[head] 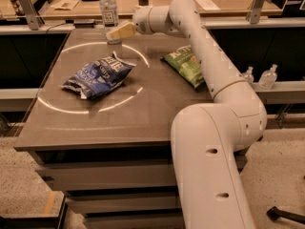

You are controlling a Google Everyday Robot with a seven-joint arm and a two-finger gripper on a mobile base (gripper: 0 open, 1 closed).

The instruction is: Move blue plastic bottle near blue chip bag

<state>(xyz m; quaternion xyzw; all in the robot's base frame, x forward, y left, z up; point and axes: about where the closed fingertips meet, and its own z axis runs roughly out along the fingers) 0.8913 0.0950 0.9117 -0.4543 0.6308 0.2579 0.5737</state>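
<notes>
A white robot arm stretches over a brown worktop [143, 123] from the near right. The blue chip bag [97, 74] lies crumpled on the worktop, and everything else is placed from it.

The blue plastic bottle [108, 11], with a white cap and label, stands upright beyond the bag at the worktop's far edge. A strip of bare worktop separates it from the bag. The gripper [121, 31] sits low, beyond the bag and against the bottle's lower half. Whether its jaws are wide, narrow or closed on the bottle cannot be told.

A green chip bag [187, 66] lies to the right of the blue bag, well apart. 2 small pump bottles [268, 76] stand farther right of the bag, on a ledge off the worktop.

The task looks to be at an early stage. The gripper is at the bottle, but the bottle is not yet near the bag. What is likely left is gripping the bottle firmly, carrying it toward the bag, and setting it down upright just beside it.
</notes>
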